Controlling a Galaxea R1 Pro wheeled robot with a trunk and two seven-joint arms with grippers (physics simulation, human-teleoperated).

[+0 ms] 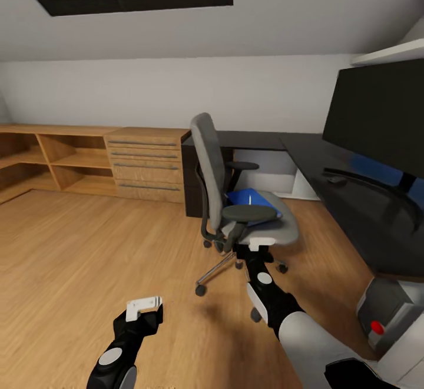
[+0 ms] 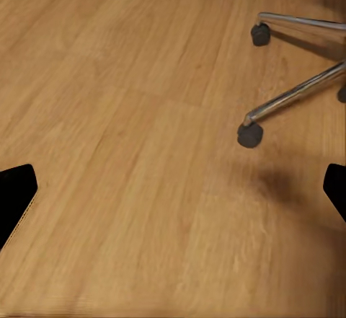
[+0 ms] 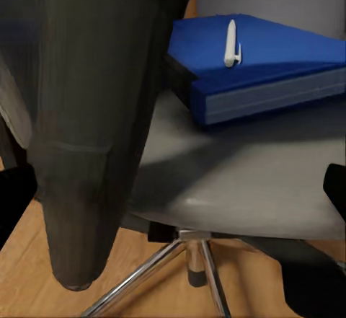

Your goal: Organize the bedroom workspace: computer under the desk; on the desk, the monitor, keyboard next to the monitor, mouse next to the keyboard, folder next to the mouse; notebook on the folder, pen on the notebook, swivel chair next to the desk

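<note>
The grey swivel chair (image 1: 213, 159) stands on the wooden floor left of the black desk (image 1: 330, 159). On its seat lies the blue folder (image 1: 259, 202) (image 3: 274, 51) with the white pen (image 1: 249, 199) (image 3: 231, 42) on top. My right gripper (image 1: 260, 243) (image 3: 173, 195) is open at the seat's front edge, beside the black armrest (image 3: 94, 116). My left gripper (image 1: 144, 306) (image 2: 173, 195) hangs open over bare floor. The black monitor (image 1: 377, 118) stands on the desk. A grey computer case (image 1: 386, 312) sits on the floor at the desk's near end. Keyboard and notebook are out of view.
A light wooden shelf unit and drawers (image 1: 144, 162) run along the back wall at the left. The chair's metal star base and casters (image 2: 252, 132) spread close to both arms. A small dark object (image 1: 337, 180) lies on the desk before the monitor. Open floor lies to the left.
</note>
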